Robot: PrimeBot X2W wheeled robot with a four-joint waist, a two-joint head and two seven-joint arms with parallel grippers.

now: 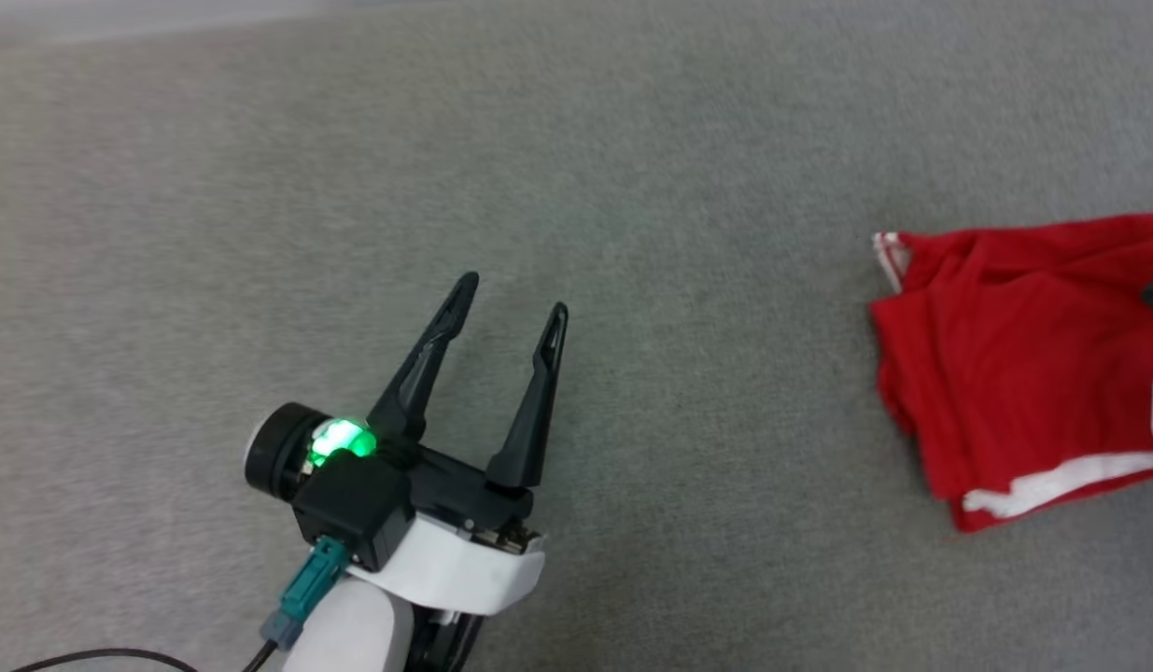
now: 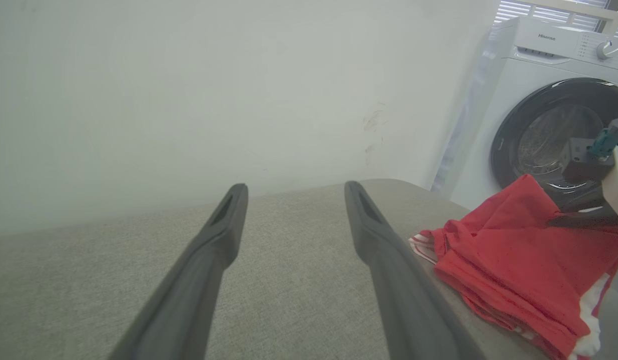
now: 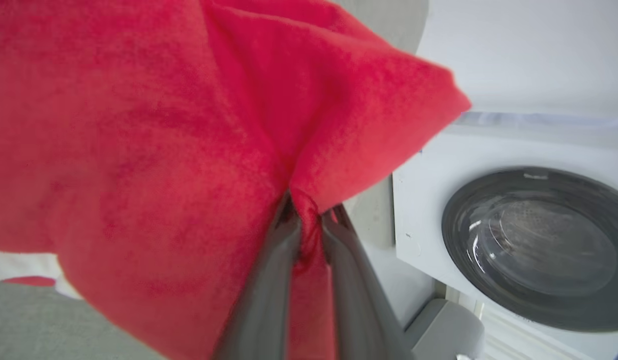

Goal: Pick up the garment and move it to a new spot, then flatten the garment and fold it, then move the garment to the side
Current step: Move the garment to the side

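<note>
Farthest from the washing machine (image 2: pixel 539 65), the left gripper (image 1: pixel 512 297) hangs over bare desk (image 1: pixel 259 187). Its two long dark fingers (image 1: pixel 531 401) are spread wide with nothing between them. The desk top is a flat, grey, felt-like weave, rounded at the corner toward the machine.

Nearer the machine lies the garment (image 1: pixel 1005 355), a crumpled heap of red jersey on the desk just in front of the machine's round dark door. A striped trim edge (image 1: pixel 889 254) pokes out on the heap's far side from the machine, and a white sleeve (image 1: pixel 1061 481) is tucked under the red.

On the machine's side of the heap, the right gripper (image 3: pixel 309 212) has its fingers drawn almost together. They pinch a puckered fold of red cloth, which tents up around the grip.

The cloth looks light, soft and limp, so from one pinch it will likely sag and trail rather than keep any shape. Its matte knit seems unlikely to slip, though a thin fold could work loose. For flattening, the hem corners or shoulder seams look like better holds, one for each gripper.
</note>
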